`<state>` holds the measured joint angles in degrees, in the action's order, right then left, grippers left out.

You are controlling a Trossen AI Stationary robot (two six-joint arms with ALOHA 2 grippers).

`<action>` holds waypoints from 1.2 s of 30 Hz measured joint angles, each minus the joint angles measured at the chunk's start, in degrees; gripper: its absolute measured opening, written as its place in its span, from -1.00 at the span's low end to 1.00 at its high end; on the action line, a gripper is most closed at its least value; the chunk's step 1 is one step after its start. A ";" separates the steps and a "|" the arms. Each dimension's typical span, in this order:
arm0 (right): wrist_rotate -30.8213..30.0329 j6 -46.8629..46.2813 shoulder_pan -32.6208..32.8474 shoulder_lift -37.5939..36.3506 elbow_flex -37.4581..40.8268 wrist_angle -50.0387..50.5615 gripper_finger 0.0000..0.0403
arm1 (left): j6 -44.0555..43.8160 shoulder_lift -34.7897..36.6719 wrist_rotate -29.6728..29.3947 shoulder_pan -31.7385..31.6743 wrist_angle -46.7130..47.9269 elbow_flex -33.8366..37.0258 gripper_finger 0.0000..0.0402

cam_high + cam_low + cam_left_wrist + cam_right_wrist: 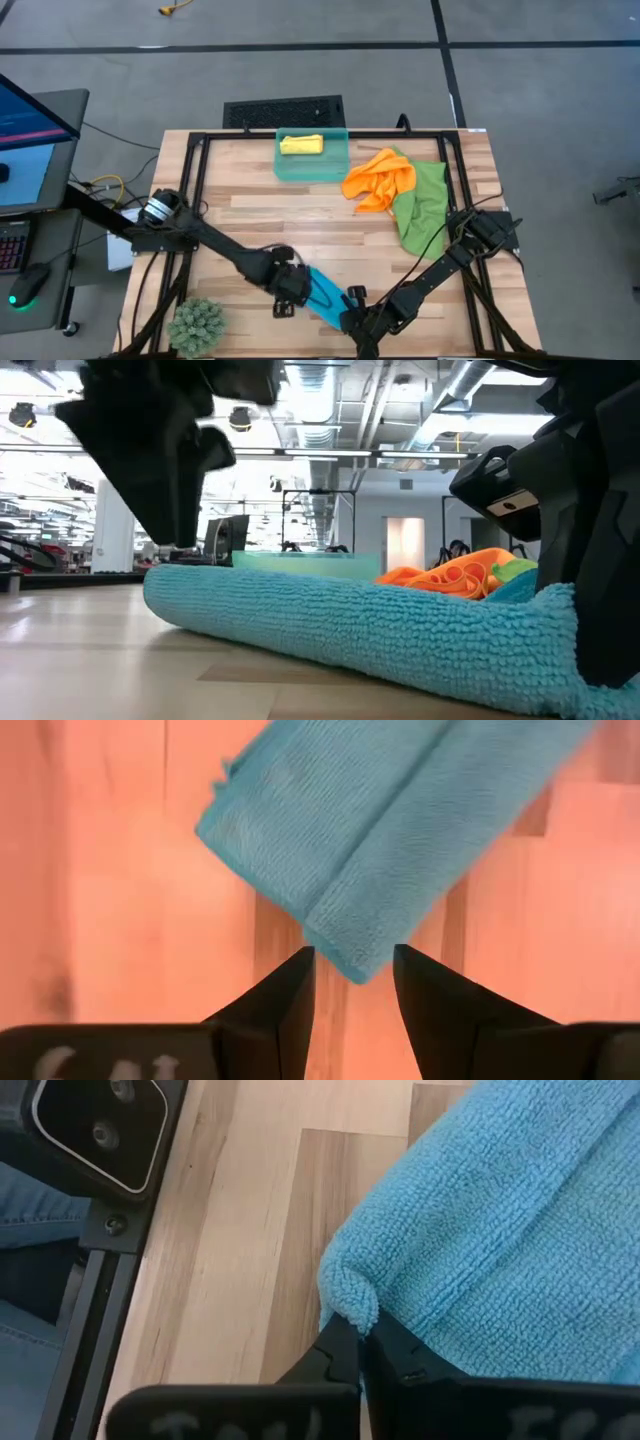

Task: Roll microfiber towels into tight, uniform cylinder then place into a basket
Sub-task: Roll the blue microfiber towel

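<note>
The blue microfiber towel (pixel 326 295) lies folded into a long strip on the wooden table near its front edge, slanting from far left to near right. My left gripper (pixel 355 960) hovers open just above the strip's left end (pixel 165 595), clear of it. My right gripper (pixel 357 1342) is shut on the strip's right end. The teal basket (pixel 340 165) stands at the table's far edge with a rolled yellow towel (pixel 301 145) inside. The orange towel (pixel 380 180) and the green towel (pixel 422 205) lie crumpled to its right, the orange one partly on the green. My right gripper pinches a folded lip of cloth (pixel 350 1305) at the corner of the blue strip's right end between its two fingertips. The fingers slant down from the table's near right. The strip rests on the table along its whole length.
A green spiky plant ball (pixel 197 325) sits at the table's near left corner. A black grate (pixel 285 112) lies on the floor beyond the far edge. Black frame rails (pixel 190 200) run along the table's sides. Bare wood stretches between the blue strip and the basket.
</note>
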<state>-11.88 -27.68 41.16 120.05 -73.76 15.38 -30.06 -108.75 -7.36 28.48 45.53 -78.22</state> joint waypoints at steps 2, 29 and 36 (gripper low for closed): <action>0.01 0.00 0.05 0.00 0.00 0.00 -0.96 | 1.85 0.04 -3.40 2.87 -1.06 0.00 -0.36; 0.02 -1.40 -0.02 0.00 0.07 -0.26 -0.96 | 13.05 -0.18 -18.00 9.04 -26.04 14.60 -0.37; 0.68 -1.40 -0.08 -0.02 0.07 -0.25 -0.93 | 13.31 -0.18 -19.92 8.04 -27.32 14.60 -0.37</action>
<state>-11.20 -29.08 41.08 120.03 -73.69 15.13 -16.75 -108.92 -27.28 36.52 18.21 -63.61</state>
